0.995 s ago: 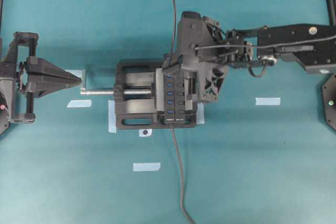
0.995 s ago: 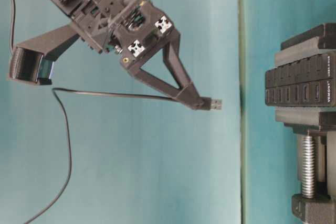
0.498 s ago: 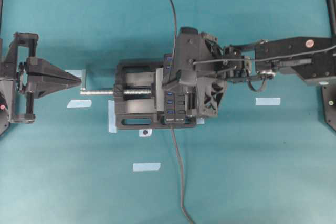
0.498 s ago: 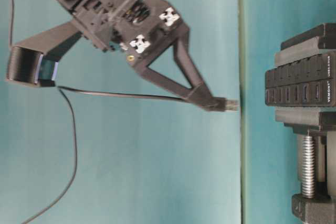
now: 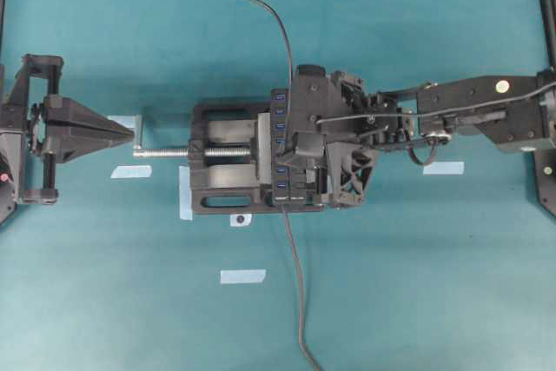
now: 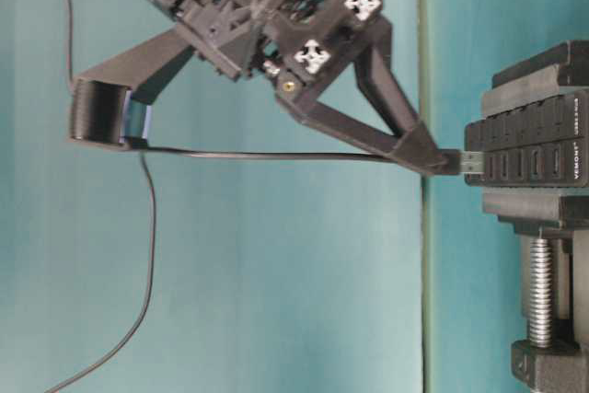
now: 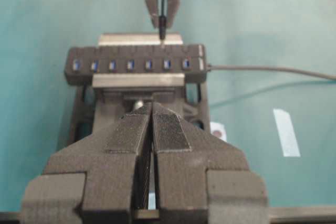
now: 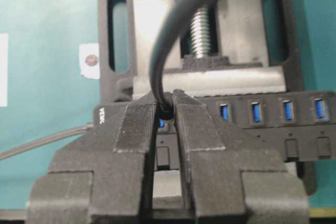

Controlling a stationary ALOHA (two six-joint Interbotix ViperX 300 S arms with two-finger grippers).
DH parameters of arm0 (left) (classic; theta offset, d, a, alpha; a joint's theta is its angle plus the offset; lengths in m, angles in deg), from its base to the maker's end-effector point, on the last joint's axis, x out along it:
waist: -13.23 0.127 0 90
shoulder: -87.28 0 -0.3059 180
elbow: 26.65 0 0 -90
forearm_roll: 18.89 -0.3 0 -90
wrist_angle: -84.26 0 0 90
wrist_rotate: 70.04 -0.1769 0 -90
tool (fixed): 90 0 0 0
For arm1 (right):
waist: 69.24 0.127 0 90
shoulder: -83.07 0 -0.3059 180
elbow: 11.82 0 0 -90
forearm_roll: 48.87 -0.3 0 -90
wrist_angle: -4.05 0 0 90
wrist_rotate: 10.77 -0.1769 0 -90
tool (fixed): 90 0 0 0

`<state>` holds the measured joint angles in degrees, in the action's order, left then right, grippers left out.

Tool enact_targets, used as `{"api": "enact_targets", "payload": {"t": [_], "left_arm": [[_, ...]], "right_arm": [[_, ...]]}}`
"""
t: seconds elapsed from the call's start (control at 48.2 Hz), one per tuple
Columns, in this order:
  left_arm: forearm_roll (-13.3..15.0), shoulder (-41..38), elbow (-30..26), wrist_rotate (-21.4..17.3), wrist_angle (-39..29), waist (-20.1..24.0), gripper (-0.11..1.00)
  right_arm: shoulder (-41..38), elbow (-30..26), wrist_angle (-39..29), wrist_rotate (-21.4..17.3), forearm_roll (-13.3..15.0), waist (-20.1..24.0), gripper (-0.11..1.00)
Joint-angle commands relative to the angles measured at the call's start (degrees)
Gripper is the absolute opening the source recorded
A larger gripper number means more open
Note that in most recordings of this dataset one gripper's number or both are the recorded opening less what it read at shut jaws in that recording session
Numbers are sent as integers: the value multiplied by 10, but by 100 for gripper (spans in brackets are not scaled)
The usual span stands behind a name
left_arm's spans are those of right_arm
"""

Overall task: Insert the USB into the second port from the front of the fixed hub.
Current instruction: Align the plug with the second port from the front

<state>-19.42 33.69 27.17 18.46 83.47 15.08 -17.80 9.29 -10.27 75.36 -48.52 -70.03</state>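
while clamped on the usb [image 6: 471, 162], the right gripper [image 6: 433, 159] holds the plug tip at the fixed hub [image 6: 529, 152], over a port near its front end. left gripper [image 7: 152, 129] closed, empty, well apart beside the vise [image 5: 226, 171].

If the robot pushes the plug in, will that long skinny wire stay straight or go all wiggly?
Probably wiggly. The cable is thin and droops in a loose curve, so it looks floppy. The USB, pinched in the right end effector, looks stiff. The fixed hub sits clamped in the vise, so it likely won't slide.
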Motion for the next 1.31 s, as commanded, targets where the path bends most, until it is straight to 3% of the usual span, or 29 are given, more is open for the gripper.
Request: {"api": "enact_targets", "payload": {"t": [0.0,1.286], "left_arm": [[-1,-2,-6,1,6,1,0],[-1,0,-5,9,18,1,0]], "right_arm": [[4,-6,11,-4,-1,3,7],[-30,-2,12,-2,2,3,7]]}}
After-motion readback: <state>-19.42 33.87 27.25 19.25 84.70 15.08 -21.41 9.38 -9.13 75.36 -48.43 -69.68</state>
